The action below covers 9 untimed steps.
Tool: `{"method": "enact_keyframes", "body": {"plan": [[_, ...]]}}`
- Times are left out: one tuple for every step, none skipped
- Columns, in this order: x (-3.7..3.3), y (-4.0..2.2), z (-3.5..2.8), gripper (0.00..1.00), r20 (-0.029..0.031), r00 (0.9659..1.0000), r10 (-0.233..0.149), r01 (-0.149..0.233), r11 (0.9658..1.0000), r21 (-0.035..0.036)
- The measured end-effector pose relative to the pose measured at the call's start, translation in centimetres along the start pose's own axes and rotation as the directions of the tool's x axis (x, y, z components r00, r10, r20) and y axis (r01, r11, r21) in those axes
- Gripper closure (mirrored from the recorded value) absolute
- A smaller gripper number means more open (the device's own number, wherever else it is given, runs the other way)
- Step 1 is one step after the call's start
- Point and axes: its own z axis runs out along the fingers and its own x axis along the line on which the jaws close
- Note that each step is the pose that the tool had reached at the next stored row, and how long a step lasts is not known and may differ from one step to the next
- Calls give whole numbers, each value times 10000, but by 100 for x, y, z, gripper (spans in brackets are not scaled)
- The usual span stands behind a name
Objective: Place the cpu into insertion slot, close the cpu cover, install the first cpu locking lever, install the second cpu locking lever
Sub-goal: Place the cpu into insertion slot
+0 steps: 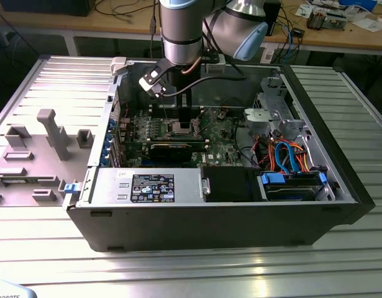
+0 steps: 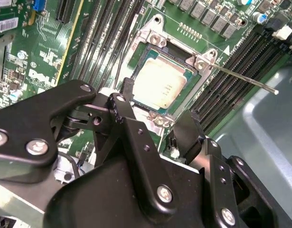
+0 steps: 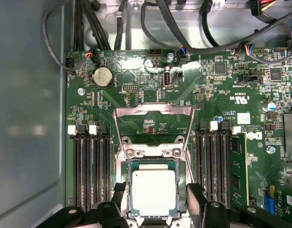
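Note:
The cpu (image 3: 154, 192) (image 2: 160, 85), a dull silver square, lies flat in the insertion slot (image 3: 128, 167) (image 2: 154, 32) on the green motherboard. My gripper (image 3: 156, 192) (image 2: 155, 114) hangs just above it, open, with one black finger (image 3: 118, 189) on each side of the chip and nothing held. The cpu cover (image 3: 153, 111) is swung back, a thin metal frame with the board showing through its opening. A thin locking lever (image 2: 243, 79) sticks out free from a socket corner. In the exterior view the gripper (image 1: 186, 121) reaches down into the open case over the slot (image 1: 180, 129).
Long black memory slots (image 3: 91, 168) (image 3: 214, 161) run along both sides of the socket. Cables (image 3: 183, 28) cross above the board. A black card (image 1: 172, 149), a drive cage (image 1: 274, 115) and coloured cables (image 1: 287, 155) fill the case (image 1: 197, 214). A grey fixture plate (image 1: 41, 143) lies at the exterior view's left.

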Motion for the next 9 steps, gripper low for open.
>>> {"method": "enact_keyframes", "body": {"plan": [[0, 2, -25, 38, -2, 10000, 0, 0, 10000, -1], [0, 4, -46, 38, -1, 10000, 0, 0, 10000, 0], [1, 4, -57, 38, -1, 10000, 0, 0, 10000, -1], [1, 5, -71, 38, -1, 10000, 0, 0, 10000, 0], [1, 6, -83, 38, -2, 10000, 0, 0, 10000, 0], [1, 7, -100, 38, -1, 10000, 0, 0, 10000, 1], [1, 8, -102, 40, -3, 10000, -1, 1, 10000, 0], [1, 8, -102, 47, -3, 10000, -1, 1, 10000, 0], [1, 8, -102, 53, -3, 10000, -1, 1, 10000, 0]]}}
